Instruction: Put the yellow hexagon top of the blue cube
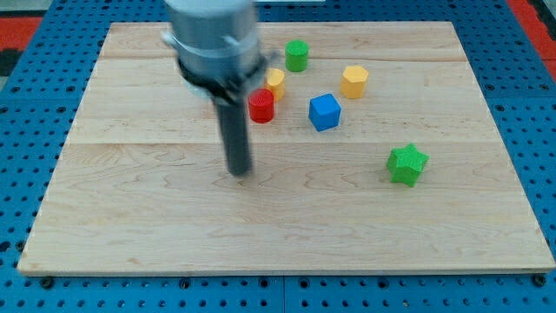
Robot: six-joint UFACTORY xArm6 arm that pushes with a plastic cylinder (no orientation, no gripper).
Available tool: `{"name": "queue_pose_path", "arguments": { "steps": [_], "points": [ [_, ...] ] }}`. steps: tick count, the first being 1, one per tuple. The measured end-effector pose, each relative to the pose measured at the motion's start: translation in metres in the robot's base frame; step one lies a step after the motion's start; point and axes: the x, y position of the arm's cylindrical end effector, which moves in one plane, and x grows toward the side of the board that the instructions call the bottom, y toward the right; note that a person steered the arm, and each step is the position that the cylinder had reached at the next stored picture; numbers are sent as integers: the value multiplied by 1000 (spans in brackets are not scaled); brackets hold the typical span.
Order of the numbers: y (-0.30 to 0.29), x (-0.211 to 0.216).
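Note:
The yellow hexagon (354,81) lies on the wooden board (287,235), up and to the right of the blue cube (324,112), close to it but apart. My tip (239,171) sweeps just above the board well to the left of and below the blue cube, below the red cylinder (261,105). The rod rises from the tip to the grey arm body (213,39) at the view's top.
A second yellow block (275,83) sits just above the red cylinder, partly hidden by the arm. A green cylinder (297,55) stands near the view's top. A green star (407,164) lies at the right. A blue pegboard (539,130) surrounds the board.

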Motion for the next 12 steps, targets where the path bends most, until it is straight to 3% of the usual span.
{"name": "queue_pose_path", "arguments": {
  "steps": [1, 3, 4, 5, 6, 7, 8, 9, 10, 12],
  "points": [
    [109, 71],
    [204, -34],
    [193, -104],
    [206, -91],
    [213, -42],
    [178, -96],
    [178, -149],
    [178, -156],
    [206, -122],
    [182, -188]
  ]
}}
